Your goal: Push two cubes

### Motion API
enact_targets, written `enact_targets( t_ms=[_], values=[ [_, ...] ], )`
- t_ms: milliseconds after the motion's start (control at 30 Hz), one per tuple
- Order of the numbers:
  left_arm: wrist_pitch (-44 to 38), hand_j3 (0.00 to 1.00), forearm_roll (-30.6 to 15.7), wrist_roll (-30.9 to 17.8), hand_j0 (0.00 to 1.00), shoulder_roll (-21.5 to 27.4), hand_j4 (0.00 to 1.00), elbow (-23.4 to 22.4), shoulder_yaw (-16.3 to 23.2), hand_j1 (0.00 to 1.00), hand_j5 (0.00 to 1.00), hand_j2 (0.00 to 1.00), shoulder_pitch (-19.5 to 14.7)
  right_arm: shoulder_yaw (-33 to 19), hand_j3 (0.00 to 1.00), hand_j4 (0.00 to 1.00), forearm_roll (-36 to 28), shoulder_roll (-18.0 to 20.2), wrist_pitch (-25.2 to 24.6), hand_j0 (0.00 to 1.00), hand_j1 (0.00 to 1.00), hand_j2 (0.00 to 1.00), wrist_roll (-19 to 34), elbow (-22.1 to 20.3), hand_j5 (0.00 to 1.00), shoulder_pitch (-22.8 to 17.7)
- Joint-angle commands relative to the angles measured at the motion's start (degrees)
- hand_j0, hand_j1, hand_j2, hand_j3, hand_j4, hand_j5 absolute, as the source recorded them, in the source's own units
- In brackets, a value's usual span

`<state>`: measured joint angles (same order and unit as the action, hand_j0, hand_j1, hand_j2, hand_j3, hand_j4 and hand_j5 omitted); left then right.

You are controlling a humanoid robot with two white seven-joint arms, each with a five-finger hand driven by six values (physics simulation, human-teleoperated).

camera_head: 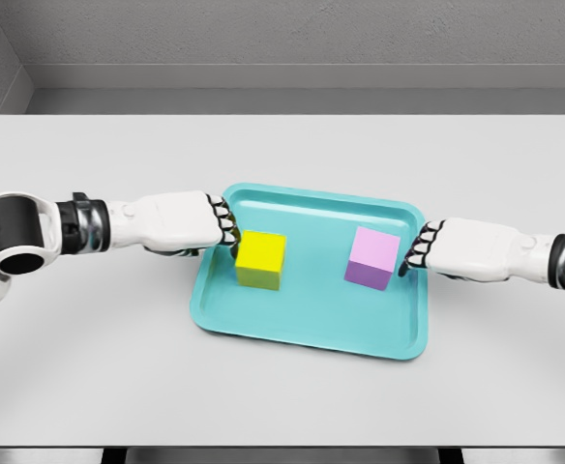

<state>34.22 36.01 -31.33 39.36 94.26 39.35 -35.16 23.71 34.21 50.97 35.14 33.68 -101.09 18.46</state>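
A yellow cube [261, 259] sits on the left part of a teal tray [312, 314]. A pink cube [372, 258] sits on the tray's right part. My left hand [226, 224] reaches in from the left, its curled fingers over the tray's left rim and touching the yellow cube's left side. My right hand [418, 249] comes in from the right, its curled fingers at the tray's right rim, just beside the pink cube's right face. Neither hand grasps anything.
The tray lies in the middle of a white table [282, 155]. A grey wall runs behind the table's far edge. Both white forearms lie low across the table on either side of the tray.
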Motion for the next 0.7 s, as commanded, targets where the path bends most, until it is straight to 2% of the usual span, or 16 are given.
enact_targets(
  t_ms=[0, 167, 333, 467, 567, 667],
  values=[
    [0.78, 0.75, 0.64, -0.57, 0.75, -0.51, 0.75, 0.05, 0.29, 0.75, 0.75, 0.75, 0.0, 0.02, 0.74, 0.74, 0.94, -1.22, -0.14, 0.74, 0.74, 0.74, -0.02, 0.1, 0.74, 0.09],
    [0.78, 0.75, 0.73, -0.66, 0.75, -0.78, 0.75, 0.05, 0.38, 0.75, 0.75, 0.75, -0.17, 0.1, 0.74, 0.74, 1.38, -2.1, -0.14, 0.74, 0.74, 0.74, 0.07, 0.19, 0.74, 0.88],
    [0.78, 0.74, 0.9, -1.62, 0.74, -2.01, 0.74, -0.04, 0.56, 0.74, 0.74, 0.74, -0.26, 2.39, 0.74, 0.74, 2.88, -2.37, -0.14, 0.74, 0.74, 0.74, 0.07, 0.54, 0.74, 2.11],
    [0.78, 0.74, 0.9, -1.71, 0.74, -2.8, 0.74, 0.05, 0.64, 0.74, 0.74, 0.74, -0.35, 2.3, 0.74, 0.74, 4.63, -2.37, -0.14, 0.74, 0.74, 0.74, 0.07, 2.48, 0.74, 2.29],
    [0.78, 0.74, 0.9, -2.33, 0.74, -3.41, 0.74, 0.05, 0.64, 0.74, 0.74, 0.74, -0.35, 2.3, 0.74, 0.74, 4.9, -2.37, -0.14, 0.74, 0.74, 0.74, 0.07, 4.5, 0.74, 3.87],
    [0.78, 0.74, 0.9, -2.33, 0.74, -3.5, 0.74, 0.05, 0.64, 0.74, 0.74, 0.74, -0.35, 2.3, 0.74, 0.74, 4.9, -2.37, -0.14, 0.74, 0.74, 0.74, 0.07, 4.41, 0.74, 4.22]
  ],
)
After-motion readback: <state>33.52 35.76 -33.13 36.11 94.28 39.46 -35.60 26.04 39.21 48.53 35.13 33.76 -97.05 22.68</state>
